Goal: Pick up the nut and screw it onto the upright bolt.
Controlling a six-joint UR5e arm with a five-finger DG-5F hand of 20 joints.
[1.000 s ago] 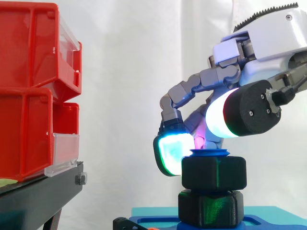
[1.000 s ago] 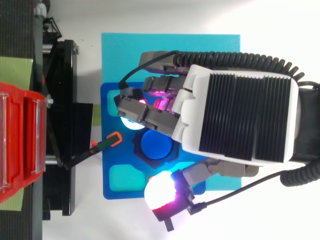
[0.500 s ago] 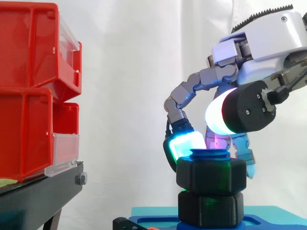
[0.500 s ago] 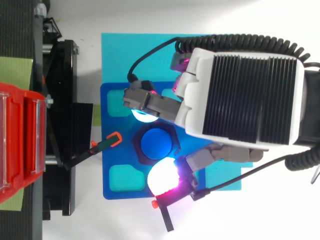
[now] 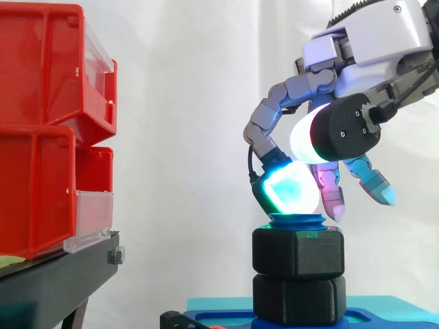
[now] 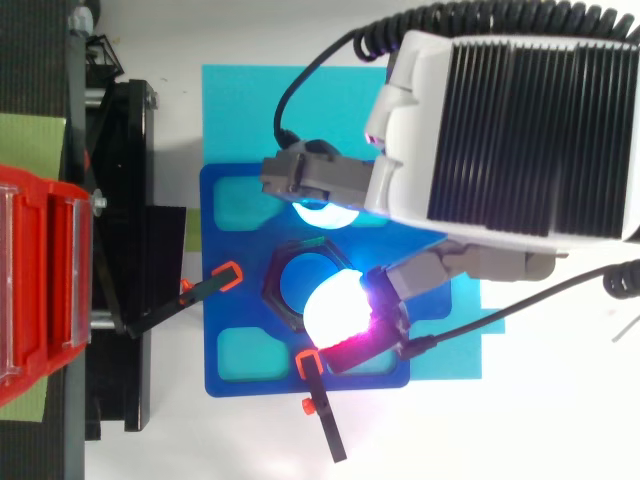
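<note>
A black hexagonal nut sits level on the upright blue bolt, whose top shows just above it. Under the nut is a second black hexagonal piece on the blue base plate. My hand hovers above the bolt with its fingers spread and holding nothing. One cyan-glowing fingertip hangs just over the bolt top, apart from the nut. From above, the nut rings the bolt, and the white-glowing thumb pad covers part of it.
Red bins stack on a black stand to the left. The base plate lies on a cyan mat. Two black clamps with orange tips lie at the plate's left and bottom edges.
The fingers have come off the nut's sides, and the hand has risen and shifted toward the top as seen from above. The nut stays on the bolt.
</note>
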